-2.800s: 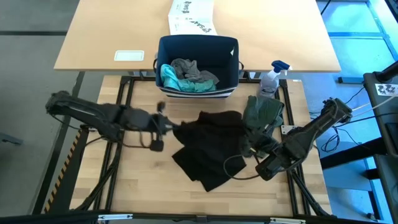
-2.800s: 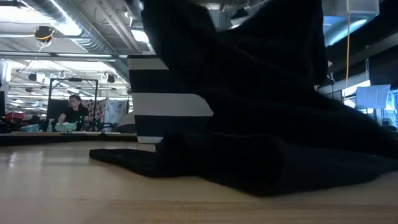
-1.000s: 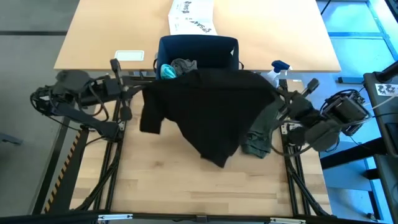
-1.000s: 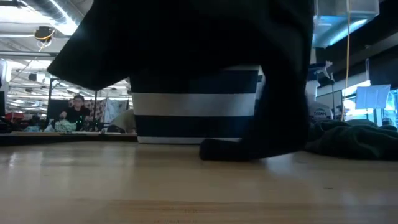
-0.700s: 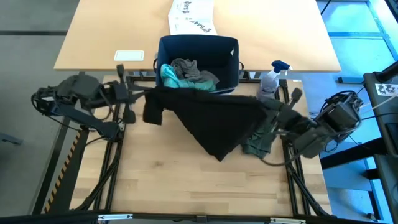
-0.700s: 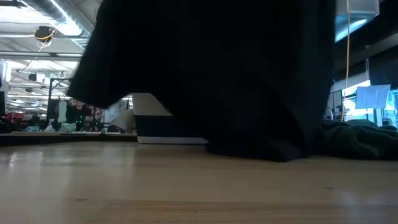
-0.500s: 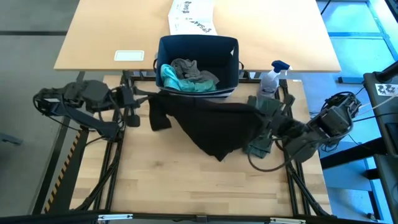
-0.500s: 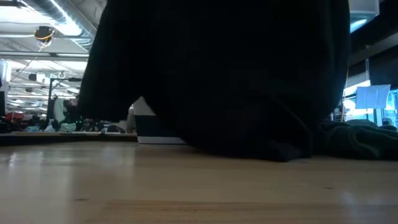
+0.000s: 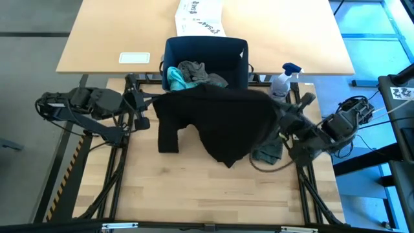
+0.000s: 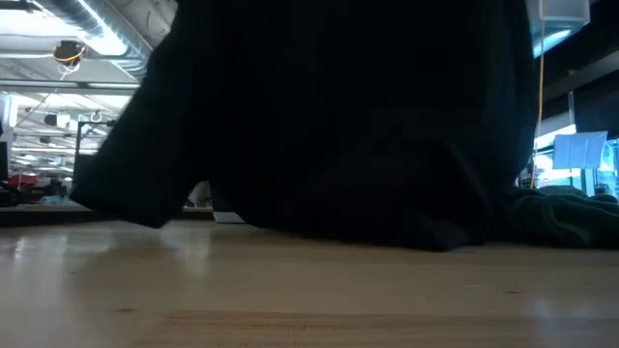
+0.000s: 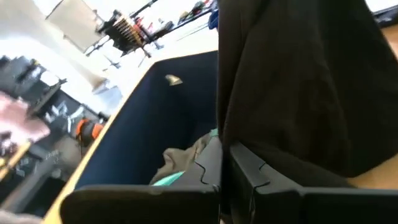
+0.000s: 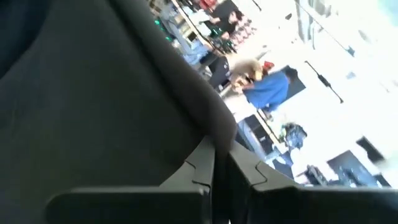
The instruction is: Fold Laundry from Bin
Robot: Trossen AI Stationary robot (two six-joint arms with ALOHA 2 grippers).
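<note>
We have the black shirt [image 9: 220, 123] strung between our two claws, hanging over the counter [image 9: 162, 194] just in front of the bin [image 9: 206, 53]. The left claw [image 9: 147, 107] is pinched tight on one top corner, the right claw [image 9: 279, 116] pinched tight on the other, so the shirt's long top edge runs across the counter from left to right, parallel to the bin's front wall. Each claw sits at an end of that edge. Below it the cloth sags: a sleeve droops near the left claw and the body tapers to a point toward the near side.

As we judge it, the coming move turns on that line between the claws. To lay the shirt flat we would carry both ends toward the near side together, keeping the edge taut and level, though the right arm is nearer the hanging bulk than the left.

From above we see the whole span, the grey [image 9: 194, 70] and teal [image 9: 173, 77] pieces still in the bin, and the olive piece [image 9: 268, 154] lying on the counter under the right arm, partly covered by the shirt. The low view shows only that the hem reaches down to touch the counter. The left wrist view shows its fingers [image 11: 249, 180] shut on black cloth beside the bin's open mouth; the right wrist view shows fingers [image 12: 199, 168] closed against black cloth, with people and the room beyond.
</note>
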